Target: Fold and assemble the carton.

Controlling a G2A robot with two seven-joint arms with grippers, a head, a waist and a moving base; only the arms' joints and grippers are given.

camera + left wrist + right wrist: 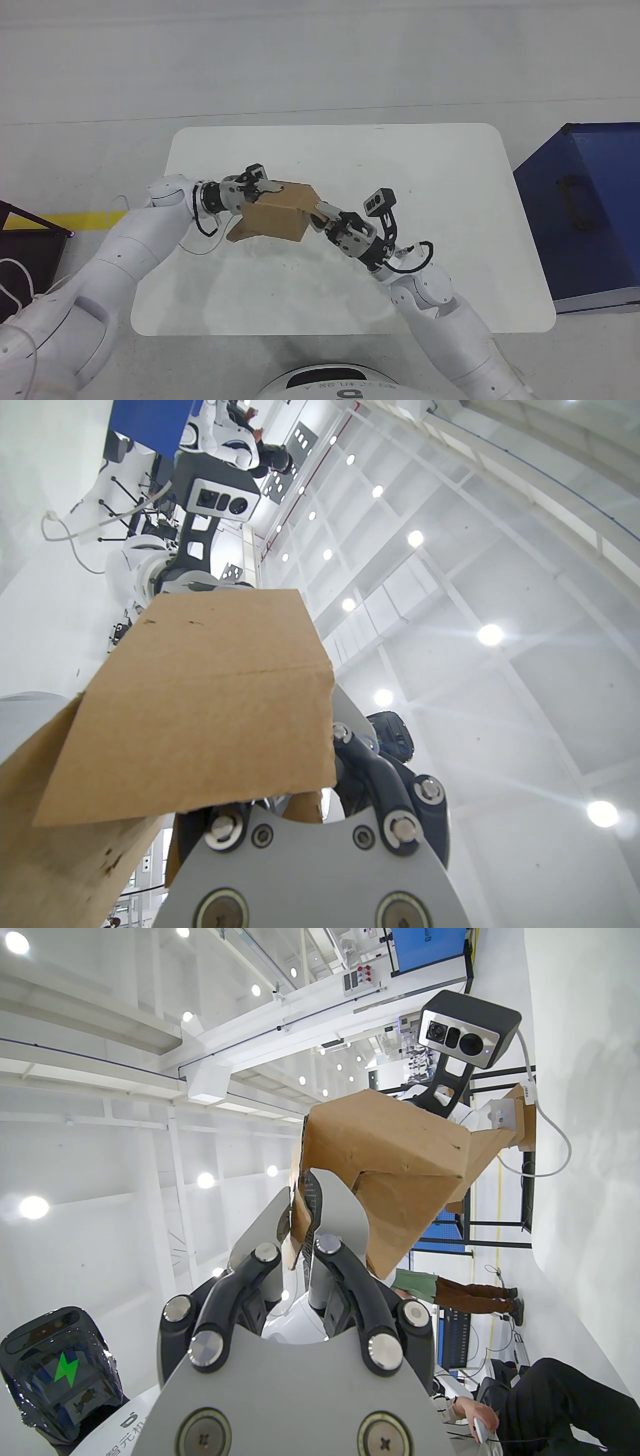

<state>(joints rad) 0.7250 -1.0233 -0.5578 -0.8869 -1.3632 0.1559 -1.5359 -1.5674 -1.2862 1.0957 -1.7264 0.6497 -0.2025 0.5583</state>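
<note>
You have the brown cardboard carton (282,208) between both arms, over the middle part of the white rounded table (450,170), well apart from every table edge. The right gripper (302,1200) is opening around a thin cardboard edge at the carton's right end. The left gripper (250,187) sits at the carton's left end; it is closed. A dark blue box (590,215) stands beyond the table's right edge, well apart from the arms.

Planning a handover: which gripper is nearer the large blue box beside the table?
Right. The right gripper is at the brown cardboard carton's end toward the large blue box; the left gripper is at the carton's far end.
</note>
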